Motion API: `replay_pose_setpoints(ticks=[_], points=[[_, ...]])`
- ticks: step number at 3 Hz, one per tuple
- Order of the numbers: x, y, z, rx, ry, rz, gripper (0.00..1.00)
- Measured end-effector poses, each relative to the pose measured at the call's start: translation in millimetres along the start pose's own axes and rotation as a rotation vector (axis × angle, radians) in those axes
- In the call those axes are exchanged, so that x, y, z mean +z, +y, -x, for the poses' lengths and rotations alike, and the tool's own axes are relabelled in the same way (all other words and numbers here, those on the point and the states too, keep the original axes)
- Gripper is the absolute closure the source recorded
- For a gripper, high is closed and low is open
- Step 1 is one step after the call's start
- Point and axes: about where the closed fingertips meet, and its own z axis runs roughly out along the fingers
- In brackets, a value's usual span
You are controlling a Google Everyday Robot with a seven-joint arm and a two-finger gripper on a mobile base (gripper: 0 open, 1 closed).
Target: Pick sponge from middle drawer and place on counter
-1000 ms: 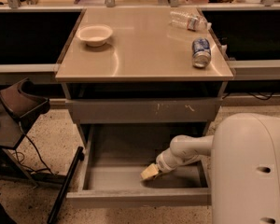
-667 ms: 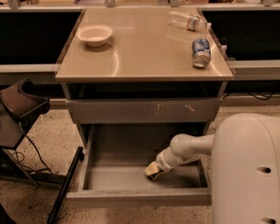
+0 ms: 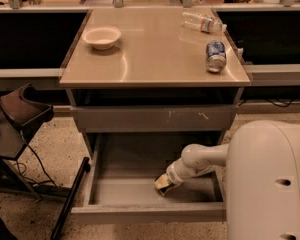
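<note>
The open middle drawer (image 3: 121,196) holds the sponge (image 3: 161,187) toward its front right, with the gripper (image 3: 167,181) lowered onto it; whether the gripper has clamped the sponge cannot be told. On the bench (image 3: 155,59) stand a bowl (image 3: 101,36) and a soda can (image 3: 215,55). Since a second ago, gripper and sponge have hardly shifted.
</note>
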Motion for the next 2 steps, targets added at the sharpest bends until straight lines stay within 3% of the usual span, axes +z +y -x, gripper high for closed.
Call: replay_pose_setpoints(ticks=[1, 2], points=[[-2, 1, 1, 0.0, 0.0, 0.0, 1.0], [-26, -12, 13, -0.009, -0.032, 0.023, 1.0]])
